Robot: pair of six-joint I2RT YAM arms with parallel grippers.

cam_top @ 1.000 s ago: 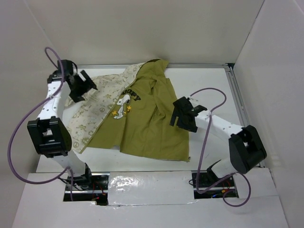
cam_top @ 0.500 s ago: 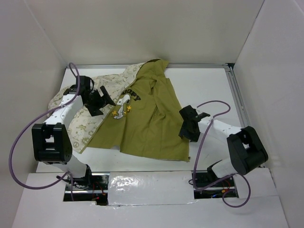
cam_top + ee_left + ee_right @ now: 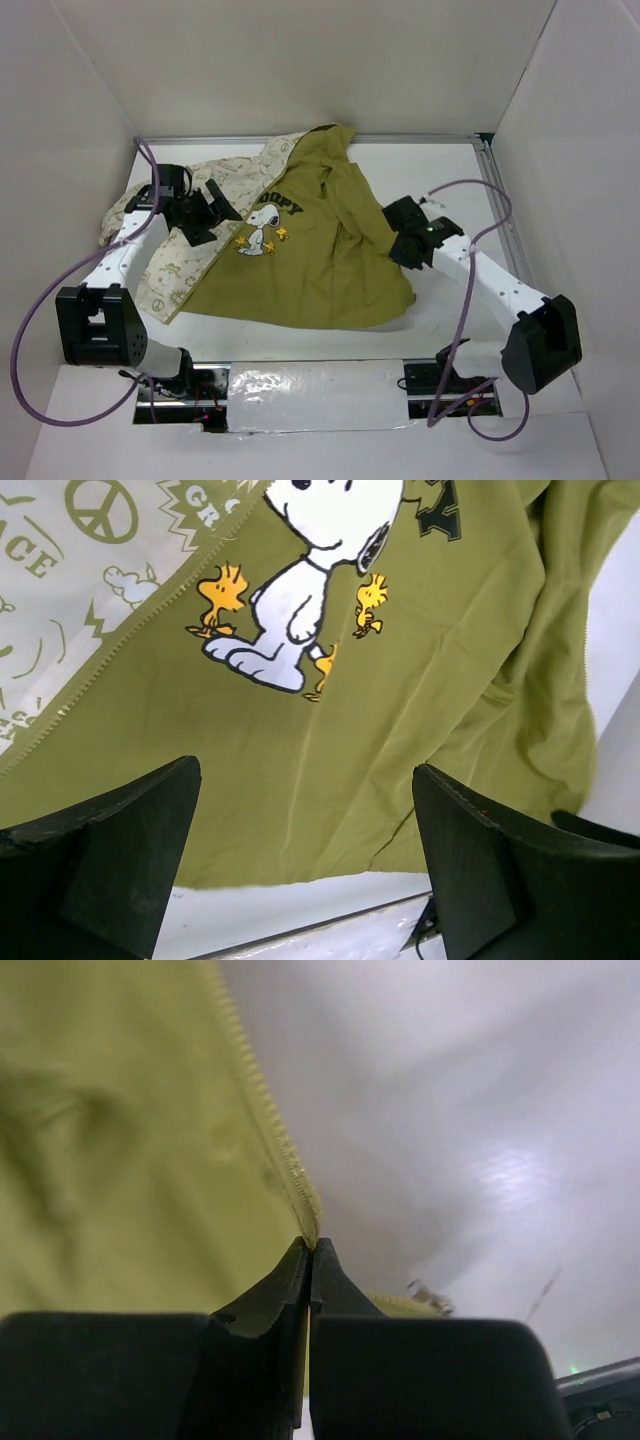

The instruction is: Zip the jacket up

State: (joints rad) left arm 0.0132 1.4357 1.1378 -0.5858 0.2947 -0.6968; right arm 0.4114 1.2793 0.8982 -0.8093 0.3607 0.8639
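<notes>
The jacket (image 3: 310, 270) lies spread open on the white table, olive lining up, with a cartoon dog print (image 3: 262, 225) and the cream printed outer side (image 3: 190, 260) showing at the left. My right gripper (image 3: 393, 238) is shut on the jacket's right front edge, pinching the zipper tape (image 3: 270, 1110) between its fingertips and lifting that edge. My left gripper (image 3: 222, 205) hovers open over the lining near the print; nothing sits between its fingers (image 3: 470, 860). The lining (image 3: 330, 770) and dog print (image 3: 300, 610) fill the left wrist view.
White walls enclose the table on three sides. A metal rail (image 3: 505, 220) runs along the right side of the table. Purple cables (image 3: 470, 290) loop off both arms. A taped white cover (image 3: 300, 390) sits between the arm bases.
My right gripper has shut on the jacket's right zipper edge and lifted it, bunching the hem. The left arm has moved a little further in over the jacket.
</notes>
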